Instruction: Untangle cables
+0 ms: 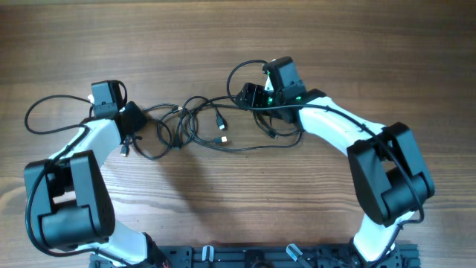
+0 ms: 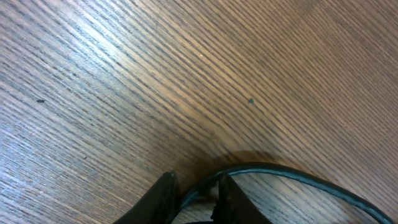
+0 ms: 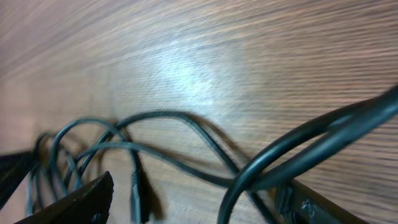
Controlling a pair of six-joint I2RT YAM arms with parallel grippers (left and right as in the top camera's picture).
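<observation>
The cables (image 1: 195,119) were found looped on the bench (image 1: 238,45), between the arms. One strand was loose in the left hand (image 2: 198,200); the right hand (image 3: 199,208) was spread. Crossed loops could be tightened by a pull.

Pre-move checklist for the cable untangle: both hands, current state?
1. Left hand gripping the cables: not ok, one strand lies loose in it.
2. Right hand open: ok, jaws wide, nothing clamped.
3. Right hand clear of strands: not ok, loops lie between its jaws.
4. Tangle opened out: not ok, loops cross in the middle of the table.
5. Plug ends free of the loops: cannot tell.
</observation>
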